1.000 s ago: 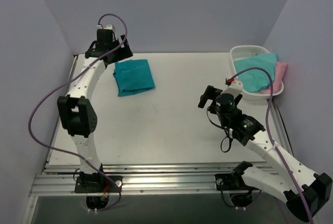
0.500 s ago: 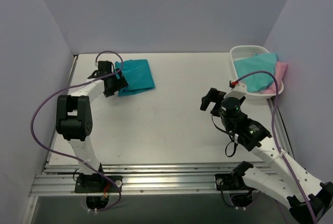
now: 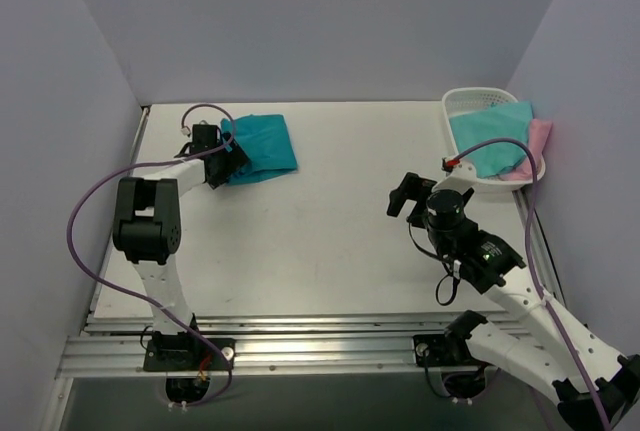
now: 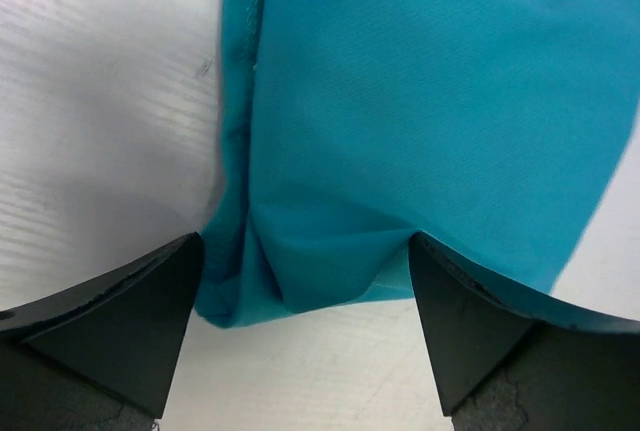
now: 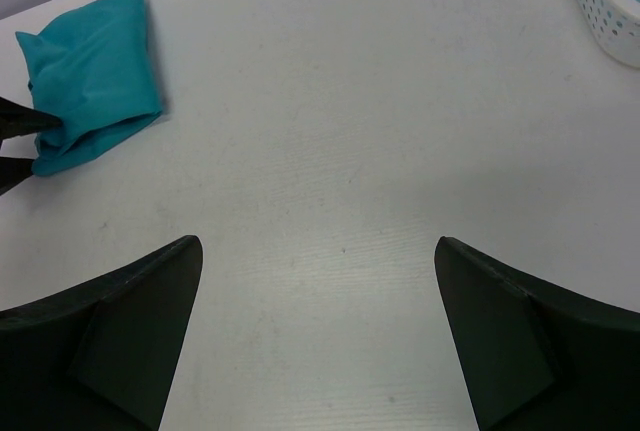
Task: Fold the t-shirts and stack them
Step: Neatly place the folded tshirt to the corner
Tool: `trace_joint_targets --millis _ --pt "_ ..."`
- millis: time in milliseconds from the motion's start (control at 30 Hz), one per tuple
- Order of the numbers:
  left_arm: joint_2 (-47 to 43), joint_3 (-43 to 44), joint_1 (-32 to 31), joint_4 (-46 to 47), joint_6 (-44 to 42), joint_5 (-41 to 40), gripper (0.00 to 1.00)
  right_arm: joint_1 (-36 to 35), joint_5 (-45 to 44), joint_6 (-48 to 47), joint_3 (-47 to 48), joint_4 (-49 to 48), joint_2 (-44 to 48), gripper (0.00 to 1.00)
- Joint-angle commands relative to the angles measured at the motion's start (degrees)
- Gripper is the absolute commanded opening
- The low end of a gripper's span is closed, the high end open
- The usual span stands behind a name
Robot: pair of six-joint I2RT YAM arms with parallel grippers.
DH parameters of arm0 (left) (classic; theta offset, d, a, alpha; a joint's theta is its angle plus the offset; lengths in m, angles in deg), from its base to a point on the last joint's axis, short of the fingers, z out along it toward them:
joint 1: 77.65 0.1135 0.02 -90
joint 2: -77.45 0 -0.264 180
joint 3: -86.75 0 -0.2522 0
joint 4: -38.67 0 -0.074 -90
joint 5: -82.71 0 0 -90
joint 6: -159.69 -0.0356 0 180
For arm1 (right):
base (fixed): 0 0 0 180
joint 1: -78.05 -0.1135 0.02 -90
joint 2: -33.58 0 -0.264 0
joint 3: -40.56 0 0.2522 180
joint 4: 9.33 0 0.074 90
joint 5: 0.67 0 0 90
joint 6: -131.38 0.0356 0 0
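Teal tee point(image 3: 262, 146) folded, far left; aqua tee point(image 3: 492, 136) overlapping pink tee point(image 3: 540, 141), right

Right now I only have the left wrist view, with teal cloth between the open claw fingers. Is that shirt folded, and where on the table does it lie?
Observer: It is folded. The teal t-shirt is a neat rectangle at the far left of the table.
Operator: Where are the other shirts?
Observer: An aqua shirt and a pink shirt lie loose in the white basket at the far right corner.
Operator: And the right claw?
Observer: The right claw is open and empty, over bare table on the near side of the basket.
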Motion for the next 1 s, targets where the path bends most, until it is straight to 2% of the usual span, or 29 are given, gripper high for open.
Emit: trace_joint_targets --millis 0,100,200,400,467,633,733,967 --pt "2.5 -1.1 0.8 4.6 4.9 0.5 0.95 -0.3 -1.6 -0.1 1.5 1.5 -0.2 0.97" --pt "2.6 -2.8 1.5 5.9 7.7 0.8 0.96 -0.3 -2.0 -0.1 1.9 2.4 0.2 0.97" --pt "-0.8 -9.3 2.0 16.4 8.7 3.3 0.97 -0.3 -2.5 -0.1 2.1 2.7 0.7 0.97" --pt "-7.4 -15.4 3.5 28.6 10.1 11.3 0.97 -0.4 -2.7 0.1 1.8 2.2 -0.7 0.97" --pt "-7.6 -16.4 4.8 30.6 11.9 16.9 0.98 -0.4 -2.9 0.1 1.5 2.0 -0.9 0.97" --pt "-6.3 -14.8 6.9 26.9 10.8 14.8 0.98 -0.5 -3.0 0.1 1.5 1.8 -1.2 0.97" --pt "-3.8 -14.1 7.6 27.7 12.3 15.0 0.98 -0.5 -3.1 0.1 1.5 1.8 -1.2 0.97" --pt "5.4 -5.2 7.5 21.3 11.6 12.8 1.00 -0.6 -3.2 0.0 1.6 1.8 -1.2 0.97"
